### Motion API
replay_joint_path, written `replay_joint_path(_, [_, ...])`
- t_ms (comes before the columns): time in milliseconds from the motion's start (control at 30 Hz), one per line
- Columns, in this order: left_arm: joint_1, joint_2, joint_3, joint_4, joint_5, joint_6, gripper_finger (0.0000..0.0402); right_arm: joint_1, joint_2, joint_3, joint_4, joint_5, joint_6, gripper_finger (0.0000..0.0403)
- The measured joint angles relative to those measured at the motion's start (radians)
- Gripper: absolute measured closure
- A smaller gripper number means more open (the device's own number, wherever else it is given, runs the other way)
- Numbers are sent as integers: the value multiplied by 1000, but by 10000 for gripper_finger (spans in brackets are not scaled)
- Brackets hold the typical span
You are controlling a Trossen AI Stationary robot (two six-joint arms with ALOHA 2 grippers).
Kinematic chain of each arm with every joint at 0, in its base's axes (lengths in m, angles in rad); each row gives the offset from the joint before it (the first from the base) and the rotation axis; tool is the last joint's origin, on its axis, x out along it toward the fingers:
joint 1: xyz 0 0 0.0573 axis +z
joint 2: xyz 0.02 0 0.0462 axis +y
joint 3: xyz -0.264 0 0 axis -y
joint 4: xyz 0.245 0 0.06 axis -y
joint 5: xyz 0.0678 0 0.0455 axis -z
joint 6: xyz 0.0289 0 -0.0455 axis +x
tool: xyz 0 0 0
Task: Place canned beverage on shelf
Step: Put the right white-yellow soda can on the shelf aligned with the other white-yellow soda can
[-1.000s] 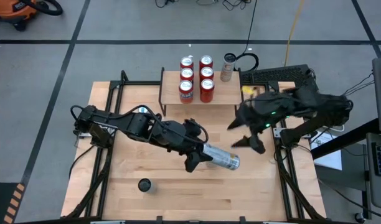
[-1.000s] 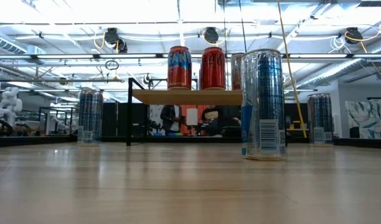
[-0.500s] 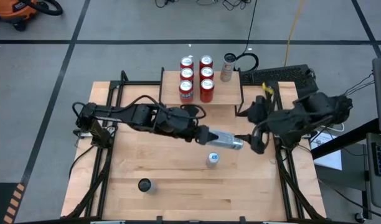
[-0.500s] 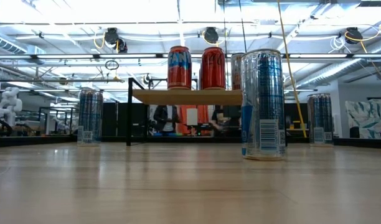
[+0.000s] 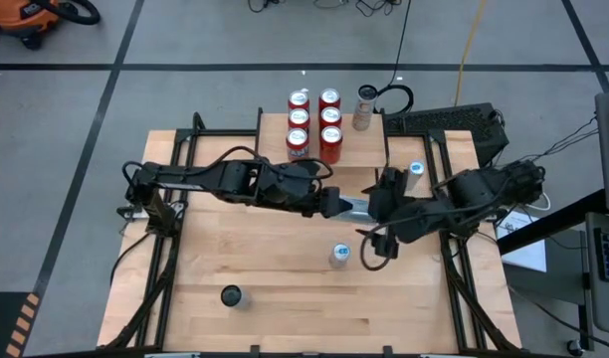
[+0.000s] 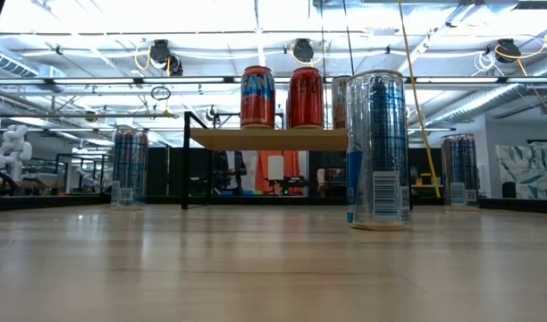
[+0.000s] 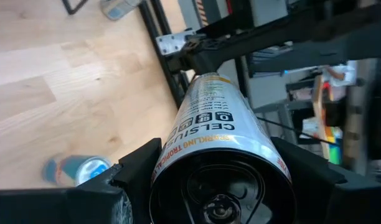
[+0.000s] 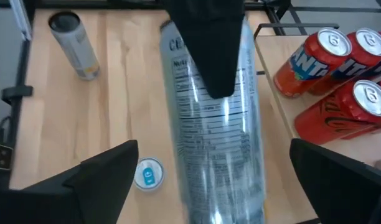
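While the handover is under way: both arms meet over the middle of the bench [image 5: 235, 268].
Left tool [image 5: 332, 204]: closed around the top end of a silver Celsius can [image 7: 223, 149], held lying sideways in the air.
Right tool [image 5: 376, 221]: fingers spread wide on either side of the same can, not yet touching it as far as the right wrist view shows.
Can position: between the two tools, above the bench, just in front of the shelf [image 5: 275, 149]; not on it.
Shelf: six red and orange cans [image 5: 313, 126] fill its left and middle; a bare strip of top at its right, in front of a dark-topped silver can.
Other cans: one blue-topped can [image 5: 339, 255] upright below the tools, another [image 5: 416, 170] at the right rail, a dark-topped one [image 5: 231, 295] near the front edge.
Stage (judged): transfer between arms, placing not begun.
Risk 1: left tool lets go before the right closes, so the can drops onto the upright can.
Risk 2: sideways can set on the shelf rolls off.
Risk 3: the swing toward the bare strip clips the red cans.
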Motion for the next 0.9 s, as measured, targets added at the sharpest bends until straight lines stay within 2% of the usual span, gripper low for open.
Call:
replay_joint_path(633, [-1, 0, 0, 8, -3, 9, 146, -17, 69, 0, 2, -4, -114, 11])
replay_joint_path(733, [-1, 0, 0, 7, -3, 11, 146, -23, 78, 0, 3, -3, -120, 29])
replay_joint_path(900, [0, 0, 0, 4, -3, 27, 146, -31, 83, 0, 5, -3, -120, 87])
